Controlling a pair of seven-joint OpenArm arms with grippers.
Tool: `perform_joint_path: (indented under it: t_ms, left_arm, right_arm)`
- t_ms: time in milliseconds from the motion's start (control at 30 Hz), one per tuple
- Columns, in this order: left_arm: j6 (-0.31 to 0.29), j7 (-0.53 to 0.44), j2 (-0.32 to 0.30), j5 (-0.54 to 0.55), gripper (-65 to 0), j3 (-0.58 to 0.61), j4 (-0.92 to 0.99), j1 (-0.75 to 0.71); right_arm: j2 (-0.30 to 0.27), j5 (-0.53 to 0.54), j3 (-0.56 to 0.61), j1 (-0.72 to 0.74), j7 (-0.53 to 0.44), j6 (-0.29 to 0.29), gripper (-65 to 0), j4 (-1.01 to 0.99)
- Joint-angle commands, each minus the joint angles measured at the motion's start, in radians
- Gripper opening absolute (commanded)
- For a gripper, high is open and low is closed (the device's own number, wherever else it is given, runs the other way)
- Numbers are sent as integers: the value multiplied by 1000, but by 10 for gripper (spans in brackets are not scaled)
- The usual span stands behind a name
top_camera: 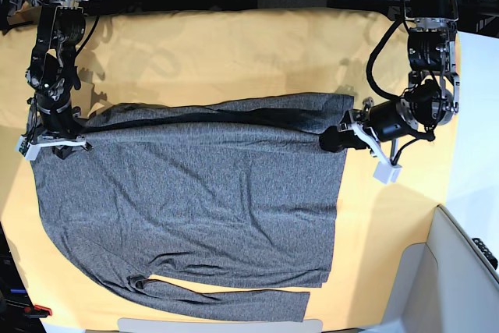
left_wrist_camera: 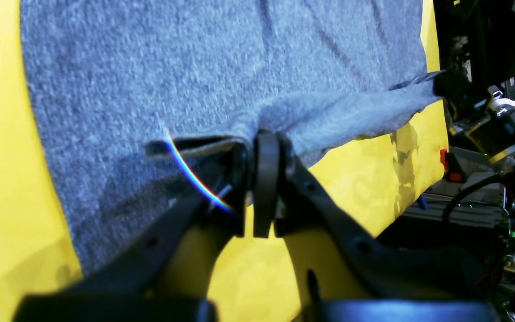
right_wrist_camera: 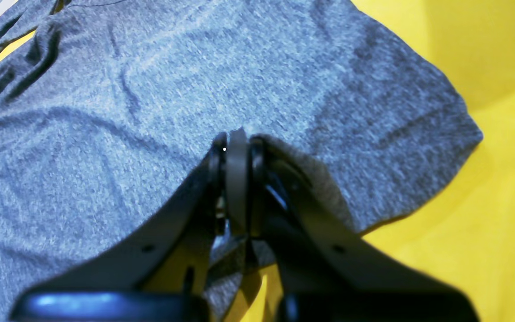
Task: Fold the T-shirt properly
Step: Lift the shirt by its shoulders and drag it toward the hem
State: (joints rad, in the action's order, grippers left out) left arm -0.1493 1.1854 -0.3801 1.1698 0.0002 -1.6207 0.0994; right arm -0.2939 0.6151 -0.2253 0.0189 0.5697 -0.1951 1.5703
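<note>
charcoal-grey t-shirt (top_camera: 203,200) lies spread on yellow cloth, top edge folded over.

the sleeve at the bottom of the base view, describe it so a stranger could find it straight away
Start from the yellow cloth covering the table, then the big charcoal-grey T-shirt spread across it. Along the shirt's lower edge a long sleeve lies flat, a narrow grey strip with a sliver of yellow showing between it and the body; neither gripper is near it.

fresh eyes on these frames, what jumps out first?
The big charcoal T-shirt sprawled across the yellow cloth, one long sleeve trailing along the near edge. Then both pincers shut on its far edge: the left pincer at the base view's right, the right pincer at its left, fabric pulled taut between them.
</note>
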Motion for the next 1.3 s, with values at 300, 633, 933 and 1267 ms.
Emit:
perform_joint_path:
  t_ms: [300, 633, 933, 1267]
  left_arm:
    - [0, 1, -23, 3, -458, -9, -13, -8]
    - [0, -6, -66, 6, -458, -10, -14, -51]
    - [0, -8, -79, 6, -458, -6, -14, -68]
    - [0, -6, -79, 6, -458, -7, -14, -68]
  right_arm:
    - [-24, -2, -12, 26, 148, 7, -381, 25]
    - [-1, 48, -204, -93, 154, 7, -386, 98]
    - [69, 130, -380, -129, 154, 9, -384, 8]
    - [108, 197, -379, -9, 154, 10, -384, -135]
